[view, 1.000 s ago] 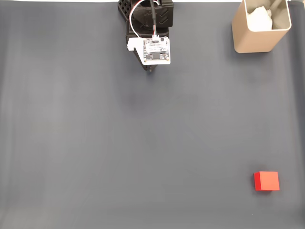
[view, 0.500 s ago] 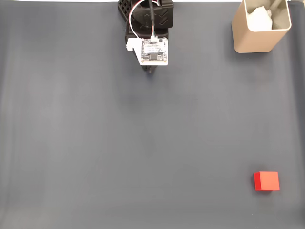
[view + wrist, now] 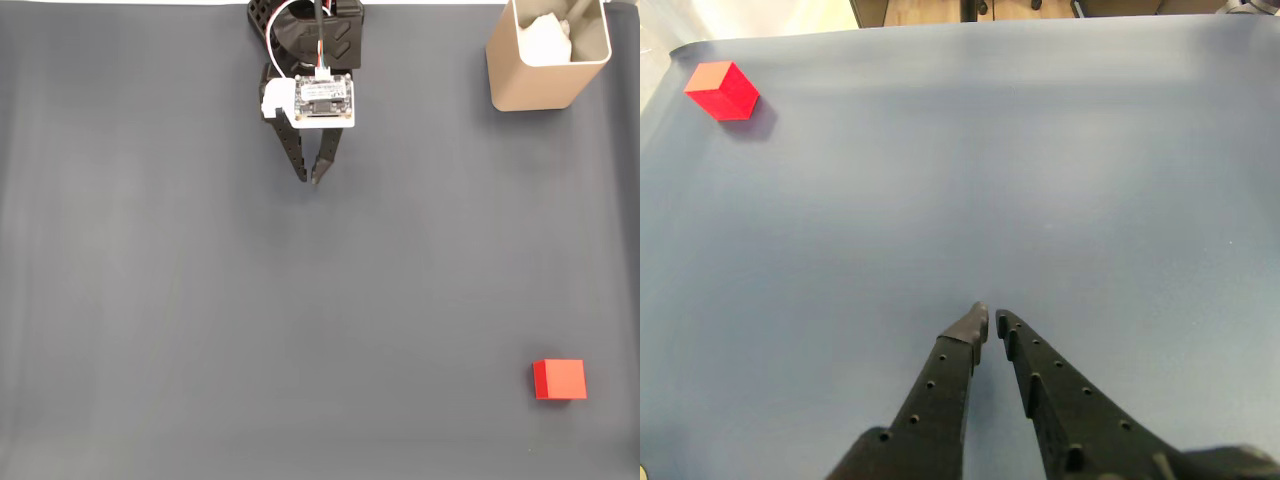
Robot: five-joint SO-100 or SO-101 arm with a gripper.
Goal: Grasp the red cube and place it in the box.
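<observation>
Reach step is judged not yet begun: nothing is held. The gripper (image 3: 313,178) is seen near the top of the fixed view, over bare counter (image 3: 200,300), its 2 fingers nearly together with a thin gap at the tips (image 3: 989,320). The red cube (image 3: 559,379) is seen well apart, at lower right on the counter, far left in the wrist view (image 3: 722,89). The box (image 3: 545,60) is placed at top right. Next, a long reach toward the cube and a wider opening are called for.
</observation>
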